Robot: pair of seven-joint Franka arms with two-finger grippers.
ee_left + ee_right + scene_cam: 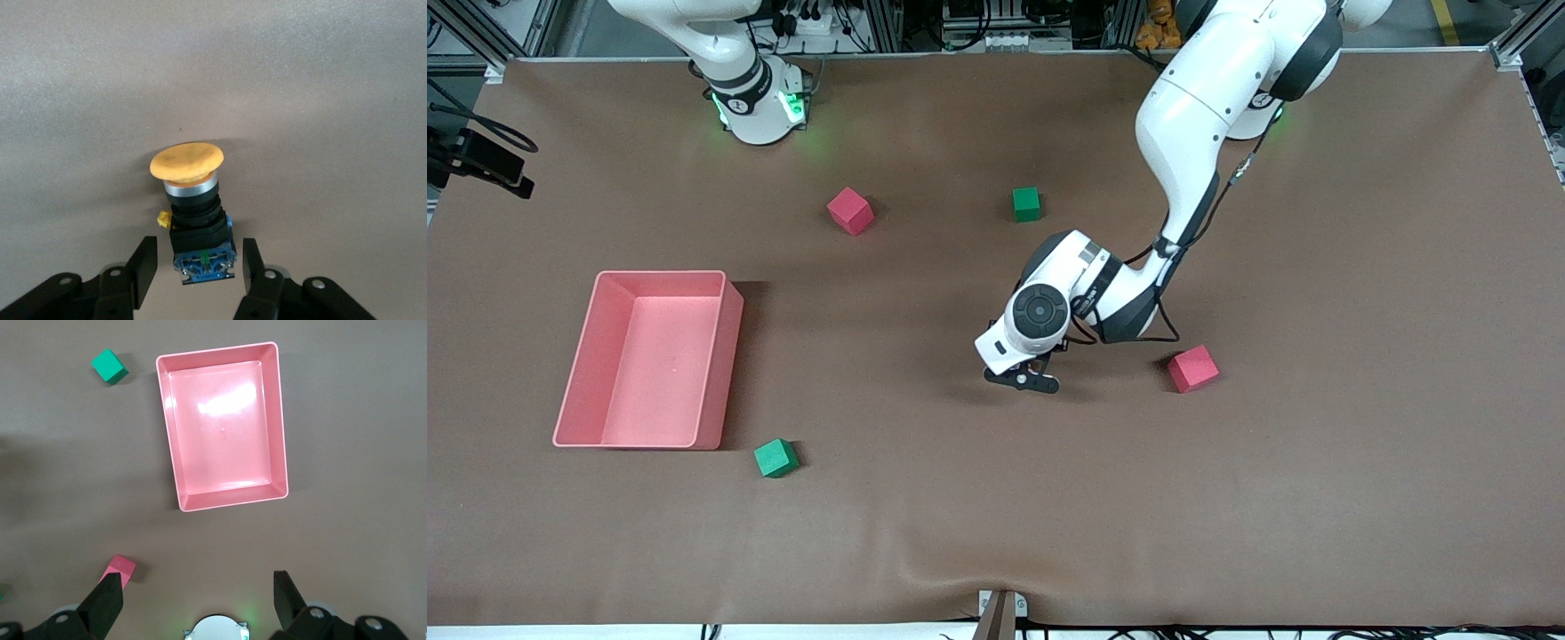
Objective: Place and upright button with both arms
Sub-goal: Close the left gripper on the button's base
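We judge the task to be at an early stage: the button (192, 213) lies on its side on the counter (1316, 489), not yet lifted or stood upright. The left tool (1024, 378) is down at the counter near the middle, low over the button, which the front view hides beneath it. In the left wrist view the button sits between the two fingers (140, 270), its blue base in the gap and its orange cap pointing away from the tool. The fingers stand partly apart, a little clear of the black body on each side, so we see no grip yet. What remains, as we judge it, is to close on the body, lift, and set the button cap-up. The right tool (199, 600) waits high over the pink bin (283, 440), wide open and holding nothing.
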